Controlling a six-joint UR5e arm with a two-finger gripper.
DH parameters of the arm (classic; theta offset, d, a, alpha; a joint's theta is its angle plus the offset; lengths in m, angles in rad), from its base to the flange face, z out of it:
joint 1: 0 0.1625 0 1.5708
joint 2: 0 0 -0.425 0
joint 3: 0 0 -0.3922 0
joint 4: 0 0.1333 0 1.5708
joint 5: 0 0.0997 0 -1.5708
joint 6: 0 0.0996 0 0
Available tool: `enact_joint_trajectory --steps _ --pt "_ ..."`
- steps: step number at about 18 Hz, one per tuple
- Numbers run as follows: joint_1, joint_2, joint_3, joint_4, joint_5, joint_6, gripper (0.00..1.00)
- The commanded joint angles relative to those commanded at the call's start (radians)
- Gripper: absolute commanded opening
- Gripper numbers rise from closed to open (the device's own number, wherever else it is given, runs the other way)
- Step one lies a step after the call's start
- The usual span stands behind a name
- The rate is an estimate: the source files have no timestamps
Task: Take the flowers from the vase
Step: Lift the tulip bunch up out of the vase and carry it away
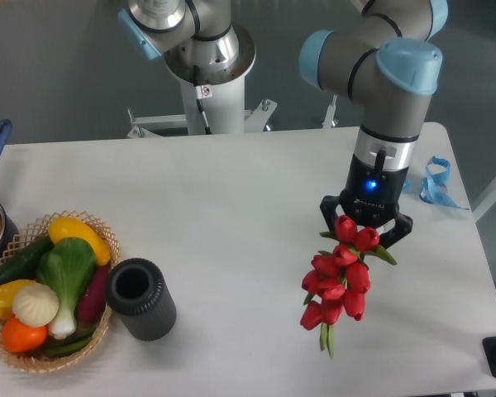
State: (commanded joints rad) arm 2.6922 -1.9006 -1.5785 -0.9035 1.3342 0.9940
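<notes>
- The gripper (365, 229) is hanging over the right side of the table (231, 190), its fingers clamped on the flowers (337, 281), which are dangling well apart from the vase (140, 298).
- The bunch is hanging from a narrow grip; I judge it may be slipping or shedding a stem if swung.
- The vase is standing upright, its mouth showing nothing inside.
- The basket (41, 360) beside it is holding vegetables.

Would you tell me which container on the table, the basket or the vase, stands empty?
The dark ribbed vase: its round mouth is open and bare, whereas the wicker basket beside it is full of vegetables.
</notes>
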Motion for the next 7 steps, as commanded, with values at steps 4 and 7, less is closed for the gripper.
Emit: enact_joint_trajectory --steps 4,7 --pt "-0.003 -0.002 -0.017 -0.009 0.059 0.026 0.04" --pt "-0.005 -0.002 -0.020 -0.015 0.098 0.077 0.04"
